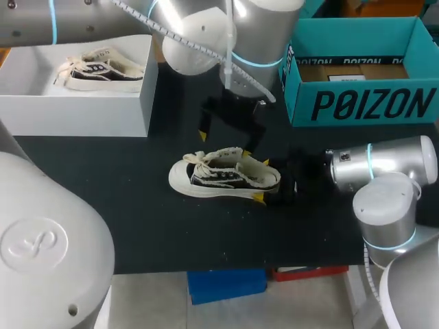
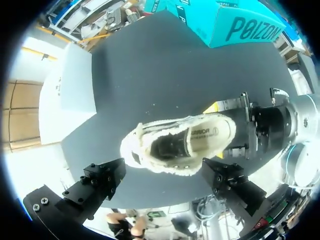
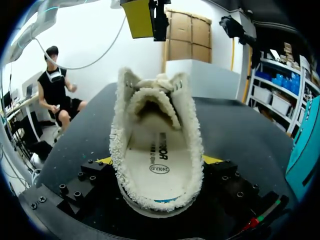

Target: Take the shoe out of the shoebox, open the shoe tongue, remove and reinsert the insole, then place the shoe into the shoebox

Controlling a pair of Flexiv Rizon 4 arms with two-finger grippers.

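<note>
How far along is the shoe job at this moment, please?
Done: the shoe lies unboxed on the black table. In hand: the right jaws clasp its heel from both sides, and the left jaws hang open above it. The insole sits inside; whether it has already been out and back, I cannot tell. Left: at least boxing the shoe again.

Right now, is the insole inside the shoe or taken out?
Inside. The right wrist view shows the printed insole lying flat in the shoe.
</note>
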